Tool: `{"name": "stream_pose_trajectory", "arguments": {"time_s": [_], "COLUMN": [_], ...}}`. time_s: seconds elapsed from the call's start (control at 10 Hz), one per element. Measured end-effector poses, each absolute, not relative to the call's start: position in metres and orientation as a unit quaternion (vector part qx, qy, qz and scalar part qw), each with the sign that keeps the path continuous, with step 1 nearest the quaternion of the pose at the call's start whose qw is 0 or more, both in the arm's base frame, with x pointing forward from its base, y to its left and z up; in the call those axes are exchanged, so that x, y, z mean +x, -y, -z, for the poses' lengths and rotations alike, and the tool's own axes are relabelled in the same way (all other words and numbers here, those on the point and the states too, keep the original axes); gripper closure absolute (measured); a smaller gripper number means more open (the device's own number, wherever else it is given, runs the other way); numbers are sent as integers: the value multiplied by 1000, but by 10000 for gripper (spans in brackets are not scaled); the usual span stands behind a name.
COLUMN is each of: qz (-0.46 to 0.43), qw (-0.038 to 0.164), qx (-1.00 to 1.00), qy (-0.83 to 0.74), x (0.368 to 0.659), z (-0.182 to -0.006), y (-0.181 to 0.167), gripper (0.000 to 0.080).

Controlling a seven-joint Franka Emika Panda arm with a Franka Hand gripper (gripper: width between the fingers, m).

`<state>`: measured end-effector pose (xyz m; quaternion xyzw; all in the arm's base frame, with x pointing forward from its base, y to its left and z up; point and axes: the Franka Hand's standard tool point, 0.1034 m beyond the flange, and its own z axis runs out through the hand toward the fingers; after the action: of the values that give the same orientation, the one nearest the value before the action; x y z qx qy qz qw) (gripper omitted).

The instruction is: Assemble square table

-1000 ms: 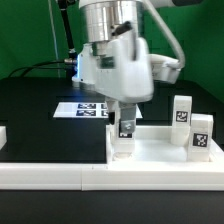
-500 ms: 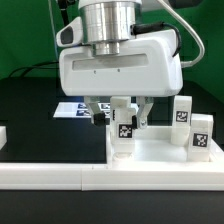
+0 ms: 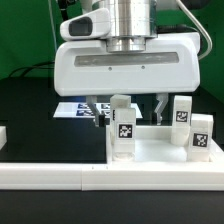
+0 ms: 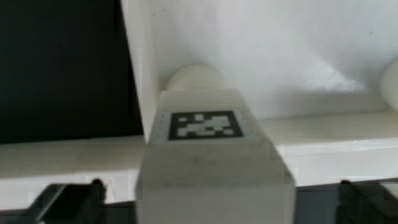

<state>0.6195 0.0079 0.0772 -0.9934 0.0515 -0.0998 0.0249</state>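
The square table's white slab [image 3: 160, 150] lies at the exterior view's right. One stubby white leg [image 3: 122, 128] with a marker tag stands upright at the slab's near left corner. My gripper [image 3: 128, 112] hangs right above it, open wide. Its fingers [image 3: 97, 112] are on either side of the leg and stand clear of it. In the wrist view the leg [image 4: 214, 140] fills the middle, between the two dark fingertips [image 4: 71, 200] of my gripper [image 4: 217, 205]. Two more legs [image 3: 181, 110] [image 3: 203, 135] stand on the slab's right side.
A long white rail [image 3: 90, 175] runs along the front of the black table. The marker board [image 3: 78, 108] lies behind the gripper. A small white part [image 3: 2, 136] sits at the exterior view's left edge. Green backdrop behind.
My hand has turned about its vertical axis and its fingers have spread slightly further apart. The leg stays upright at the slab's corner.
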Motion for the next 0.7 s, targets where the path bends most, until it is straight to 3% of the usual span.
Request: {"name": "stream_pose_trajectory", "arguments": {"time_s": [0.2,0.3,0.4,0.7], "qz": [97,96,94,76], "qw": [32,36,38,52], "qx": [-987,-981,-975,-929], "qy": [-124,-162,-196,-359], "x": [619,619,619,621], "z": [-77,-76,-76,-75], "y": [-8,-7,-6,-2], "gripper": [406,406,507,507]}}
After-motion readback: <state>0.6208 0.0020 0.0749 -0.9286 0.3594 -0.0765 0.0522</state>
